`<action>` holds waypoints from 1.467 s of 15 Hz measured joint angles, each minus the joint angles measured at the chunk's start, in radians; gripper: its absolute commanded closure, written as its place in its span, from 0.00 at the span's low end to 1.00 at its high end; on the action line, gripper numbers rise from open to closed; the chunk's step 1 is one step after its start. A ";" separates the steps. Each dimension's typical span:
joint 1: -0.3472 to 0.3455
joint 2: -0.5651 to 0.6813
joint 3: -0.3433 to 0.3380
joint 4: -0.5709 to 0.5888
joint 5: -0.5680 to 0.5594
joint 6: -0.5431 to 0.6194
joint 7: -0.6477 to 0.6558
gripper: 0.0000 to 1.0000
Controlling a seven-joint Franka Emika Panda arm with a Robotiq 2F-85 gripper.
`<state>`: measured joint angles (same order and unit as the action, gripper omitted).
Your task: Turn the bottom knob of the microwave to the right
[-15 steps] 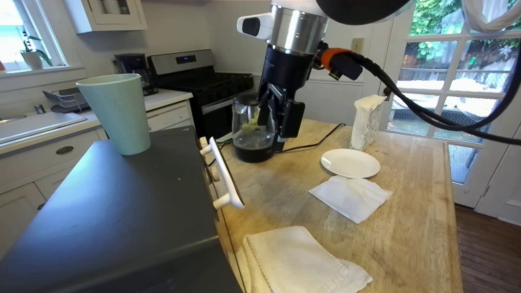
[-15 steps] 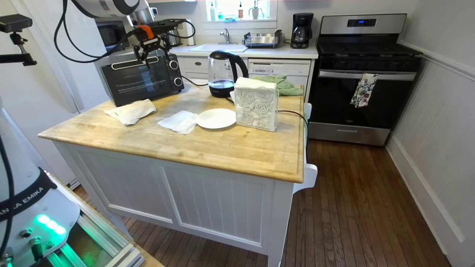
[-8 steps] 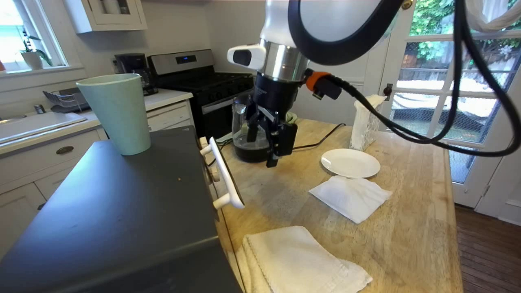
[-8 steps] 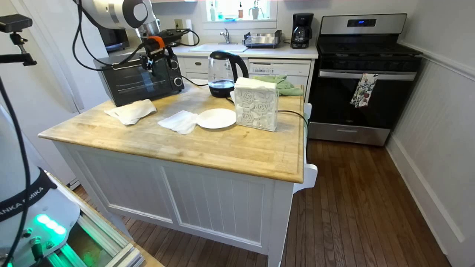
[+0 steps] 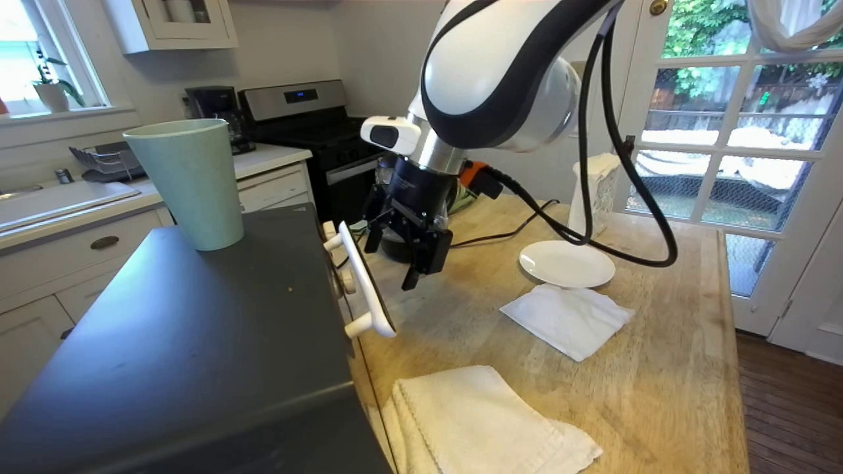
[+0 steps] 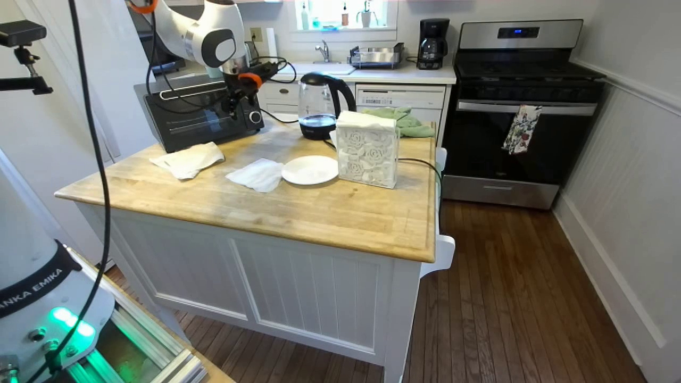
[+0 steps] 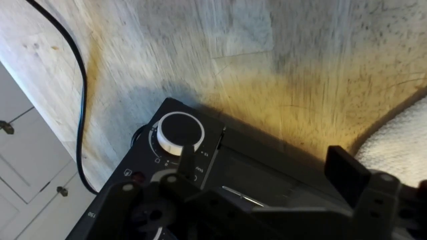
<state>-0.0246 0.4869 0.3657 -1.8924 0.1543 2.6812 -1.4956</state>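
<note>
The microwave has a flat dark grey top (image 5: 217,342) in an exterior view and a black glass front (image 6: 186,119) in an exterior view. Its bottom knob, black-faced with a white rim (image 7: 180,131), shows in the wrist view, where the panel print is upside down. The knob also shows low on the right of the front in an exterior view (image 6: 255,116). My gripper (image 7: 262,156) is open and empty, fingers wide apart. One fingertip overlaps the knob's edge in the wrist view; I cannot tell if they touch. The gripper (image 5: 391,264) hangs before the control panel in both exterior views.
A green cup (image 5: 191,184) stands on the microwave. The white door handle (image 5: 365,283) sticks out of its front. A glass kettle (image 6: 317,117) stands beside it. A plate (image 6: 310,170), napkin holder (image 6: 367,149), napkin (image 6: 258,175) and folded cloth (image 6: 191,160) lie around the wooden table.
My gripper has moved down and closer to the microwave's knob side, and has tilted. The arm has swung lower into both exterior views. The objects have not moved.
</note>
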 measured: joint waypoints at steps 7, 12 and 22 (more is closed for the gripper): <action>-0.035 0.055 0.046 0.049 0.045 0.001 -0.088 0.00; -0.032 0.060 0.042 0.049 0.045 0.000 -0.086 0.00; 0.008 0.111 0.024 0.087 0.037 0.001 -0.078 0.00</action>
<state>-0.0166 0.5983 0.3894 -1.8053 0.1914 2.6824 -1.5738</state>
